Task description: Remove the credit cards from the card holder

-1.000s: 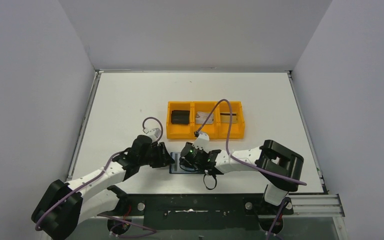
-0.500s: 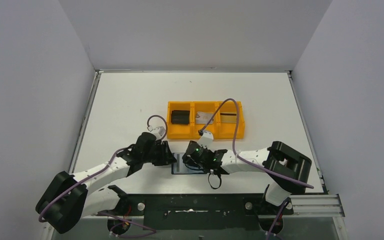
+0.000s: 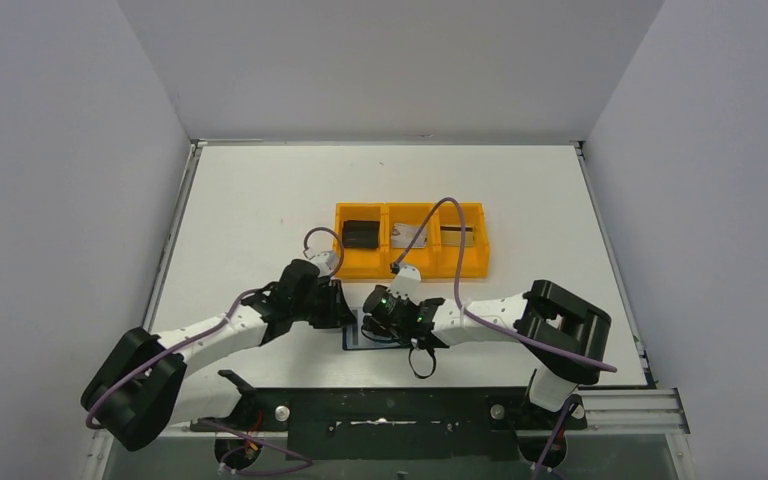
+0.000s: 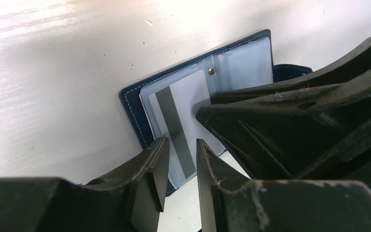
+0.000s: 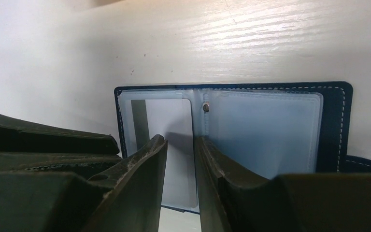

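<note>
Navy-blue folding card holder [image 4: 131, 104] lies open and flat on the white table [image 3: 260, 200], at the lower centre of the overhead view, near the orange three-compartment tray [image 3: 410, 272]. A pale silver-grey card with a darker stripe [image 4: 183, 96] sits in one clear pocket. Both arms reach in low, the left from the lower left and the right from the lower right, with their wrists meeting over the holder. The left gripper [image 4: 181, 145] and right gripper [image 5: 179, 141] each point at that card with fingers parted by a narrow slit, clamping nothing. Whether any tip touches it I cannot tell.
</note>
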{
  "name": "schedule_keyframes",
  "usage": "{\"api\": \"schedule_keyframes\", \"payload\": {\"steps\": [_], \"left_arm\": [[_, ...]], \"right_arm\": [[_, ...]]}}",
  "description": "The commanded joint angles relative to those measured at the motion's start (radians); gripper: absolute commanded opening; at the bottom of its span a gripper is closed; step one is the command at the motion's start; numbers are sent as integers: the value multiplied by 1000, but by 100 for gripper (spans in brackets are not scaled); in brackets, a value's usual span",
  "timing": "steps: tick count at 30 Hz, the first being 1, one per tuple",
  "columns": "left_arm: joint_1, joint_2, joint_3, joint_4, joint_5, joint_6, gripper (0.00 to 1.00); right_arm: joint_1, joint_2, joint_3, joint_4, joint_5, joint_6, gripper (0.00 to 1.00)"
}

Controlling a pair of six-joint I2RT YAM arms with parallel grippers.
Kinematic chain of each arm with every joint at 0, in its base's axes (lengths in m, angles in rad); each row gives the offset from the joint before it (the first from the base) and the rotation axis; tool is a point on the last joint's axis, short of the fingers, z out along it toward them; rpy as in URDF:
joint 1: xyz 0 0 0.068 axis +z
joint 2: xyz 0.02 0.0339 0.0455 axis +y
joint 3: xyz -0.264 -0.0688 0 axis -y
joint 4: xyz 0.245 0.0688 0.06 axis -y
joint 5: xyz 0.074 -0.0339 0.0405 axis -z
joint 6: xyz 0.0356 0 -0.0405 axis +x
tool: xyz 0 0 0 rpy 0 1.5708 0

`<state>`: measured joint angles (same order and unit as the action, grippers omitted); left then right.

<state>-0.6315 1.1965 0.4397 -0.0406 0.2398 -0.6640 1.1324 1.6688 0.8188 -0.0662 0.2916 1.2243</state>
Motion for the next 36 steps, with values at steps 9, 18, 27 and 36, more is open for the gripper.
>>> {"api": "schedule_keyframes", "payload": {"steps": [9, 18, 27, 36], "left_arm": [[-42, 132, 67, -13, -36, 30, 14], [-47, 137, 30, -31, -97, 14, 12], [-48, 128, 18, -32, -108, 15, 11], [-48, 106, 8, -57, -145, -2, 10]], "right_arm": [[6, -30, -39, 50, 21, 29, 30], [-7, -93, -122, 186, -28, 14, 24], [-79, -97, -306, 608, -251, 24, 13], [-100, -49, -417, 850, -272, 105, 12]]}}
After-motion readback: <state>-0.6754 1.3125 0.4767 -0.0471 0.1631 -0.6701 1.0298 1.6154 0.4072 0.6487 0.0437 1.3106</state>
